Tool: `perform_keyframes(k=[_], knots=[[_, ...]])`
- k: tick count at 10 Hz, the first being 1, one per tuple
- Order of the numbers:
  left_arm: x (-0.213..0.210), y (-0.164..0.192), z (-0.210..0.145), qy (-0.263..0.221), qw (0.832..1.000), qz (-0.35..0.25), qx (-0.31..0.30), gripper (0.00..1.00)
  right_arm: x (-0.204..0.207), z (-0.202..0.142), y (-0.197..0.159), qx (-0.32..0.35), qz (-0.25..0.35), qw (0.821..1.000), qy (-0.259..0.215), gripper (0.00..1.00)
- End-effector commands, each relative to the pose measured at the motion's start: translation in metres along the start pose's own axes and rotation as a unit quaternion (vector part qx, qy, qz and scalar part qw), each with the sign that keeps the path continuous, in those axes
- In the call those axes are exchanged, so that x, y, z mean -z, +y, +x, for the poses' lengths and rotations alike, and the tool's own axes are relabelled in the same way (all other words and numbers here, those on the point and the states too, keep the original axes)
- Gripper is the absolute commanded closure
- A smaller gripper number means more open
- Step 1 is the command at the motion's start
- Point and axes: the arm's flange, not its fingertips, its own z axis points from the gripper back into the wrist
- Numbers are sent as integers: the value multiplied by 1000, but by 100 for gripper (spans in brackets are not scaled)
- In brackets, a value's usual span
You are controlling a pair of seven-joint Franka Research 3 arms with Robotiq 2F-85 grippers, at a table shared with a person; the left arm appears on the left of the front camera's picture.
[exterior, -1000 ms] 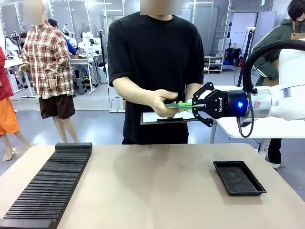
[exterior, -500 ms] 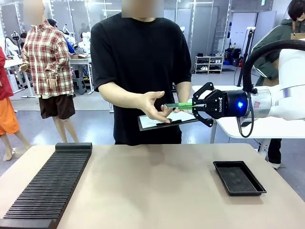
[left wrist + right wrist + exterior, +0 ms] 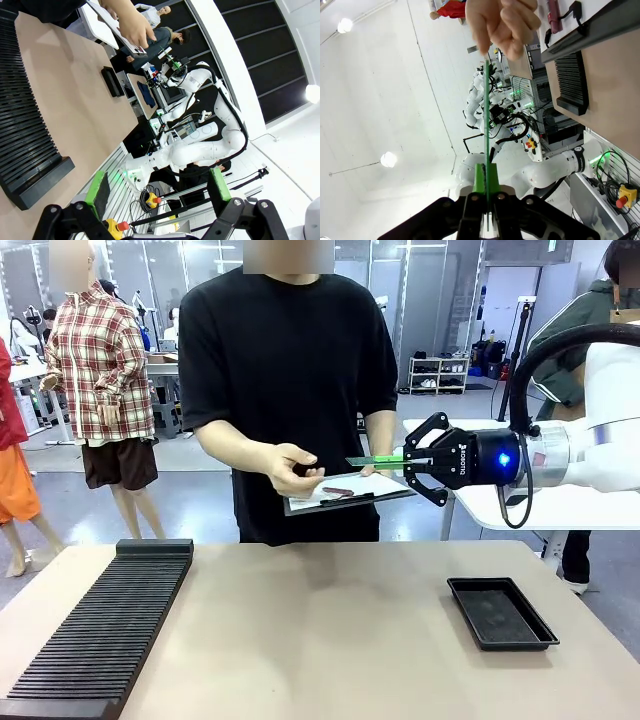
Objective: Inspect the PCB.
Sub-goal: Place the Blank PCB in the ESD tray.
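Right fingers (image 3: 414, 459) clamped on the thin pale green rectangular PCB (image 3: 372, 459), held level in mid-air.
PCB beyond the tan bench (image 3: 320, 630) far edge; person's hand (image 3: 293, 470) near its free end, apart; dark clipboard with white paper (image 3: 345, 492) just below; left fingers (image 3: 97, 187) spread wide, empty.

The left gripper (image 3: 157, 189) is hanging above the table (image 3: 75, 90), its green pads (image 3: 98, 192) standing wide apart. A black slotted rack (image 3: 25, 140) is lying near it, a black tray (image 3: 112, 81) farther right. At the far side, a person's hand (image 3: 131, 22) is resting over a clipboard (image 3: 97, 20).
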Motion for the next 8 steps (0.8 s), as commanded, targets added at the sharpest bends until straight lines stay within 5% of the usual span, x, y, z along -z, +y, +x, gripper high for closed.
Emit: perform_keyframes(k=[1,6,8], knots=[[0,-3,-1,2,1000,6,-1,0,1,-2,2,-4,1,1000,2,100],[0,-3,-1,2,1000,6,-1,0,0,0,0,0,0,1000,0,97],[0,-3,-1,2,1000,6,-1,0,-38,-13,-19,-79,-66,994,-19,97]])
